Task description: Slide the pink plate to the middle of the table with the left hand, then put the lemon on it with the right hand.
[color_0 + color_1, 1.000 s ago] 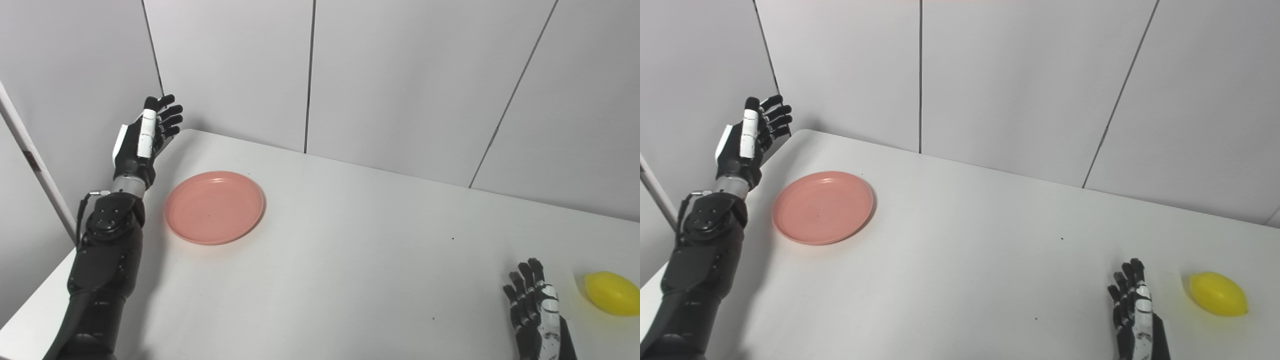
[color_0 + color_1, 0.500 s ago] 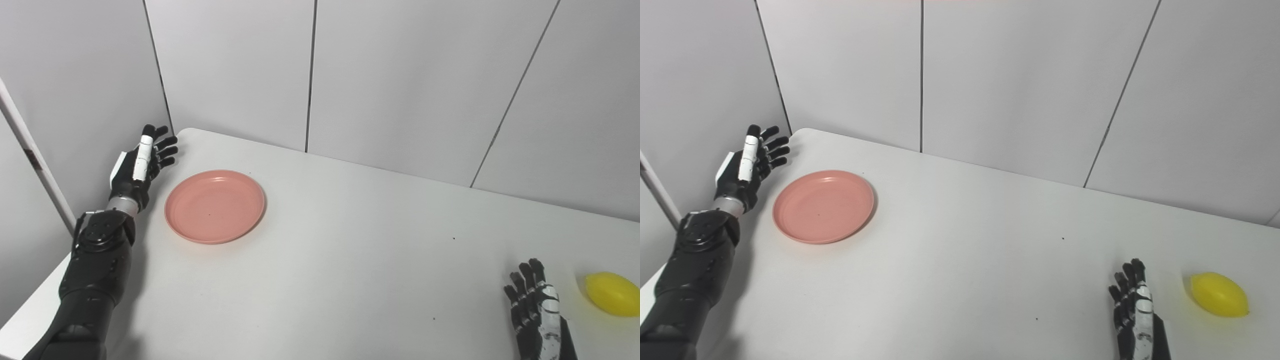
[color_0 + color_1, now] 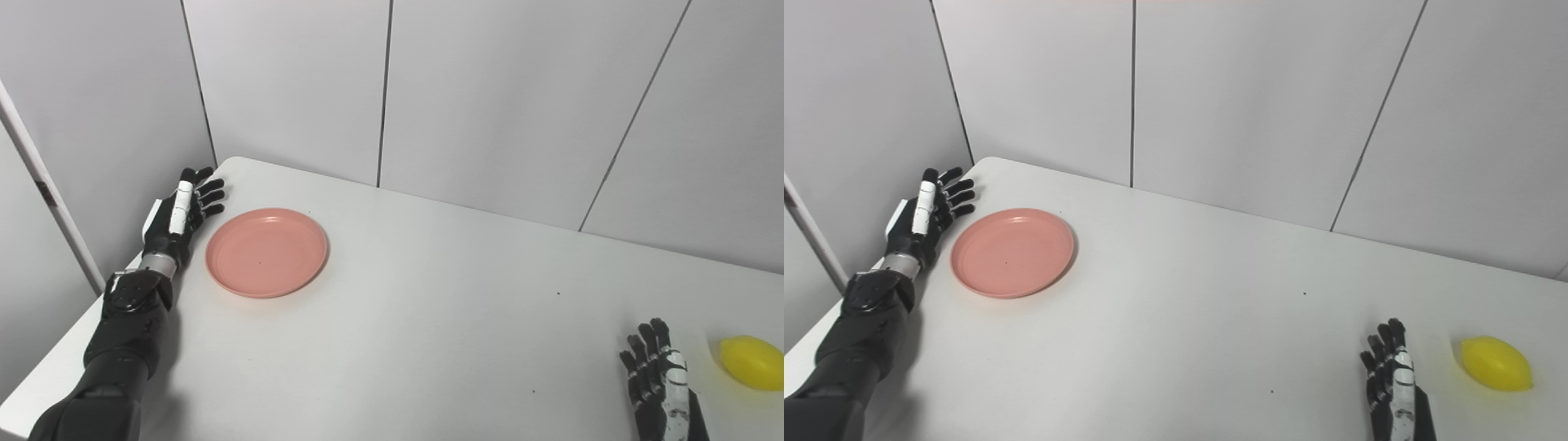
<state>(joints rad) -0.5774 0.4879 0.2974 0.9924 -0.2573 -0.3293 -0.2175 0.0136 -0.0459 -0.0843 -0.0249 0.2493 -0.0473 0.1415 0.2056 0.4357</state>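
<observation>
Grey wall panels with thin dark seams close off the far side, and in front of them runs a white table (image 3: 429,318) that fills most of the scene. Toward the far left of it sits the pink plate (image 3: 266,252), flat on the surface and bare inside (a tiny dark speck near its centre is all I can make out). Just left of the plate, at the table's left edge, is the left hand (image 3: 177,214), black with a white strip along one finger; its fingers (image 3: 211,196) are spread apart and point toward the far corner, holding nothing, and it lies close beside the plate's rim without touching it. The dark forearm runs back from it toward the near left corner. Over at the near right, the right hand (image 3: 658,373) is held low over the table with its fingers straight and apart, empty as well. The lemon (image 3: 752,362), bright yellow, lies on the table just right of that hand, with a clear strip of tabletop between them, well apart from the plate.
</observation>
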